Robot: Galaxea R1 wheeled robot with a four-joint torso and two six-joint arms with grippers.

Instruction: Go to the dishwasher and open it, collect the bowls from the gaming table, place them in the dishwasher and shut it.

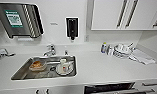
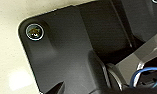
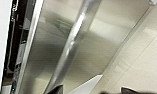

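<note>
The dishwasher [image 1: 111, 88] sits under the white counter at the lower right of the head view, its top edge tipped out over a dark gap. In the right wrist view its steel-grey front panel [image 3: 101, 37] and long bar handle [image 3: 71, 45] are close, and a dark slit of the interior [image 3: 16, 50] runs along one side. My right gripper [image 3: 92, 90] is just off the panel beside the handle's end, open, two dark tips apart with nothing between them. A dark tip of my left gripper [image 2: 57, 89] is against a large dark panel. The bowls and the gaming table are out of view.
A steel sink [image 1: 21, 73] is set in the counter [image 1: 104, 67], holding an orange-brown dish [image 1: 37, 65] and a white mug [image 1: 63, 64] on a plate. Behind it are a tap [image 1: 50, 50] and a wall soap dispenser [image 1: 72, 27]. Stacked dishes [image 1: 121, 50] and a cloth [image 1: 141, 57] lie at the right.
</note>
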